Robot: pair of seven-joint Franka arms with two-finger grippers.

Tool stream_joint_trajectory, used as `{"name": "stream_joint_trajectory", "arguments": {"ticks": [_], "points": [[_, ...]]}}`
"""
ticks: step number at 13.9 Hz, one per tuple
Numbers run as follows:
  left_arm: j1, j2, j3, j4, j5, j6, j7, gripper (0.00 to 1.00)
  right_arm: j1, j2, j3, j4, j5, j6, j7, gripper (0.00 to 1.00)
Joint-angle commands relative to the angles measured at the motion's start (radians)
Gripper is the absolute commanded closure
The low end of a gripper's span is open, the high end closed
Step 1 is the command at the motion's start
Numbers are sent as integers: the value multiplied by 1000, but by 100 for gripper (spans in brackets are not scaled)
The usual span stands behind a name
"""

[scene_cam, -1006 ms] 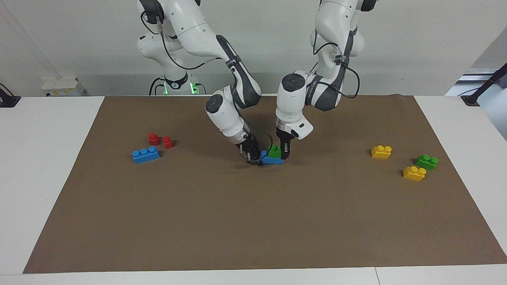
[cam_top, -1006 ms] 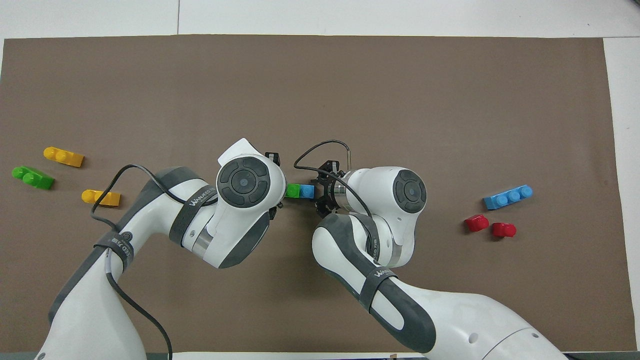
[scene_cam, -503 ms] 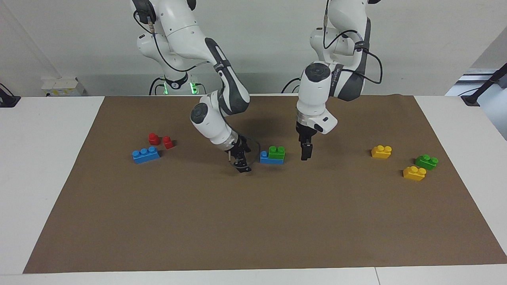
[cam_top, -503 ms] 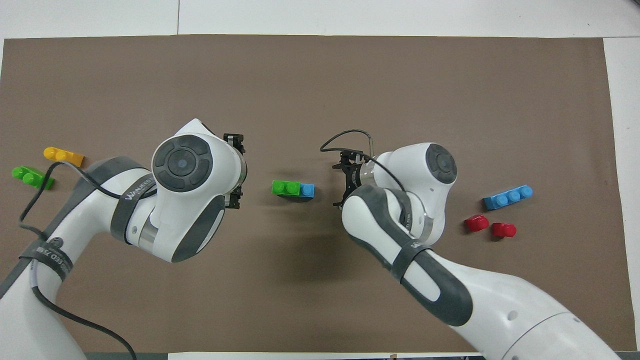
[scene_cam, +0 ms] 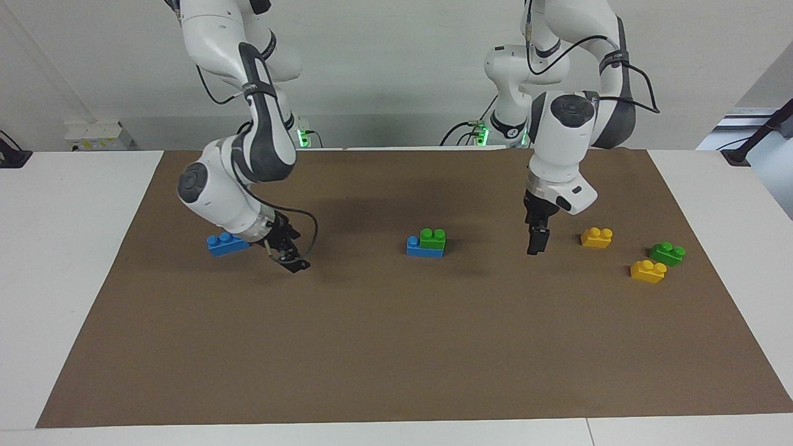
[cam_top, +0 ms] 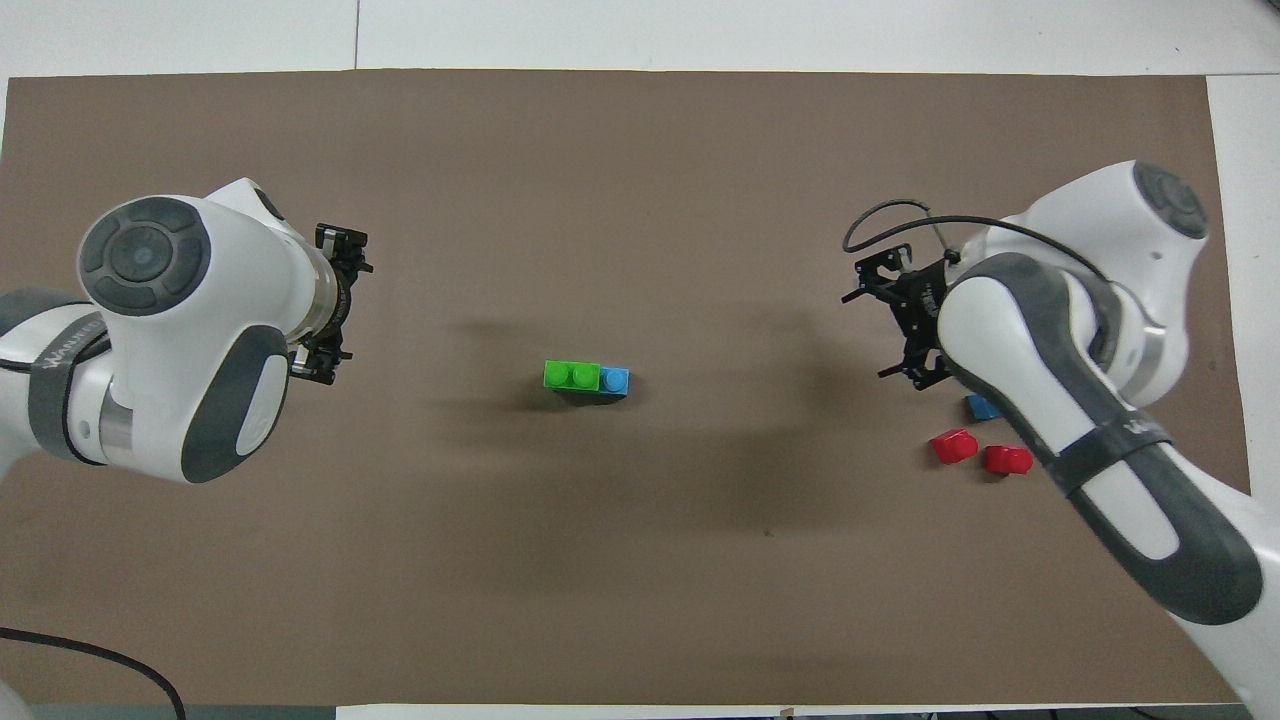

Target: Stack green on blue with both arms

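Note:
A green brick (scene_cam: 432,237) sits on a blue brick (scene_cam: 415,248) in the middle of the brown mat, covering two of its studs. The stack also shows in the overhead view, green (cam_top: 571,375) on blue (cam_top: 614,381). Neither gripper touches it. My left gripper (scene_cam: 536,243) is open and empty, well above the mat between the stack and the yellow bricks. My right gripper (scene_cam: 291,256) is open and empty, low over the mat beside the second blue brick (scene_cam: 226,243). The second green brick (scene_cam: 667,253) lies toward the left arm's end.
Two yellow bricks (scene_cam: 596,237) (scene_cam: 648,271) lie by the second green brick. Two red bricks (cam_top: 953,446) (cam_top: 1008,459) lie near the second blue brick; the right arm hides them in the facing view. The brown mat (scene_cam: 396,347) covers the white table.
Both grippers have let go of the stacked bricks and drawn apart, each toward its own arm's end of the table. The green-on-blue stack has stayed in place.

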Motion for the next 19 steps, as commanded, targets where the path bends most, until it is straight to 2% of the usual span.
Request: {"name": "stream_joint_trajectory", "arguments": {"ticks": [1, 5, 8, 12, 14, 19], "points": [[79, 2, -9, 17, 4, -26, 252, 0, -85, -22, 14, 134, -127, -184, -195, 0], [171, 3, -9, 19, 4, -27, 728, 0, -155, -89, 13, 254, -231, -320, -577, 0], [205, 8, -7, 48, 4, -50, 955, 0, -154, -141, 14, 329, -342, -386, -818, 0], [222, 11, -6, 149, -3, -182, 1236, 0, -146, -198, 17, 337, -365, -438, -896, 0], [223, 11, -2, 218, -84, -266, 1346, 0, -145, -198, 16, 334, -383, -437, -994, 0], [240, -1, -5, 376, -98, -513, 1482, 0, -143, -198, 17, 334, -409, -429, -995, 1]]}}
